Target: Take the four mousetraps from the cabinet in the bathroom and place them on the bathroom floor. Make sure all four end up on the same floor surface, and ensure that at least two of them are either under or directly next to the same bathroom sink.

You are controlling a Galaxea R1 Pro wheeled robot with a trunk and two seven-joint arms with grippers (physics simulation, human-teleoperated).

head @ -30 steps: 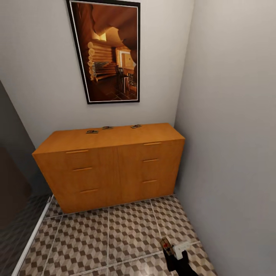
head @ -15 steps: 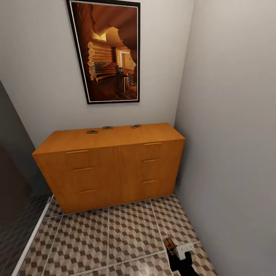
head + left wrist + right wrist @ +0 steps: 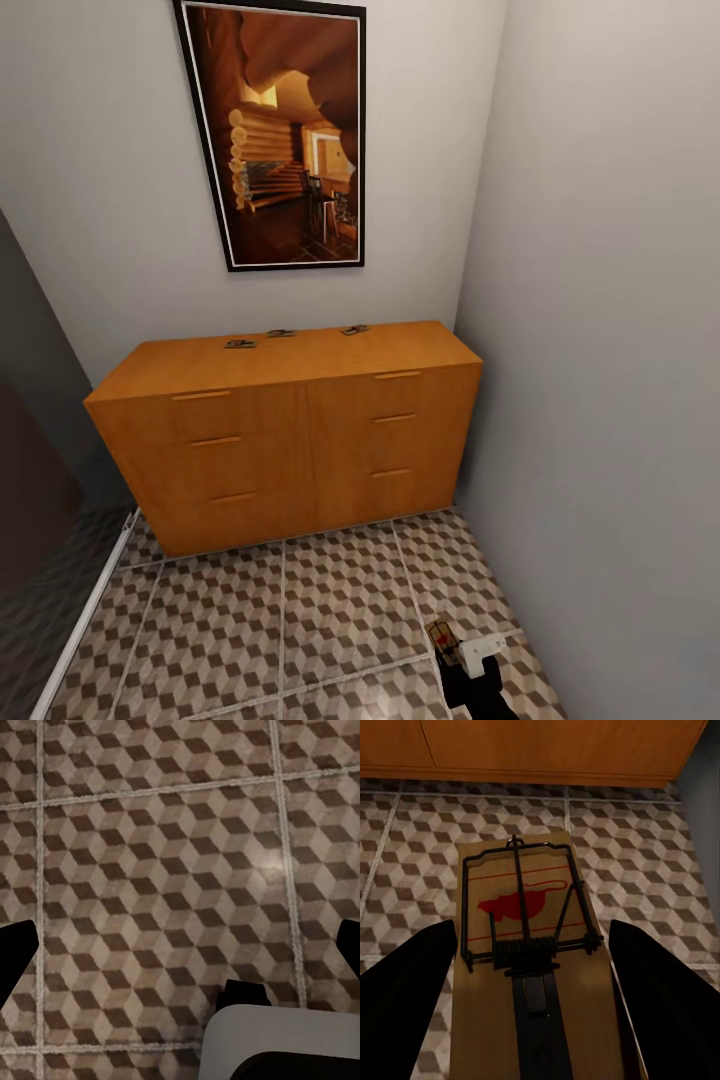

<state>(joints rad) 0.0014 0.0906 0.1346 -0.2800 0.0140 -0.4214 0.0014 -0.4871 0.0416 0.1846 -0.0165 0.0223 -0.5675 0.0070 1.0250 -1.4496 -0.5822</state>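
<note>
Cube-patterned bathroom floor [image 3: 300, 610] fronts the cabinet [image 3: 290, 430], three mousetraps [image 3: 281, 333] on its top. My right end effector [image 3: 536, 967] grasps a fourth mousetrap [image 3: 529, 945], long axis toward the cabinet. My left end effector [image 3: 180, 952] hangs released.

No readable text anywhere (just a red mouse shape printed on the mousetrap [image 3: 529, 945])

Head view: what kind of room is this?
Probably a corner of a home bathroom, though no fixtures are in view. Clues: cube-patterned tiled floor, a low wooden cabinet against the wall, and a framed picture above it.
</note>
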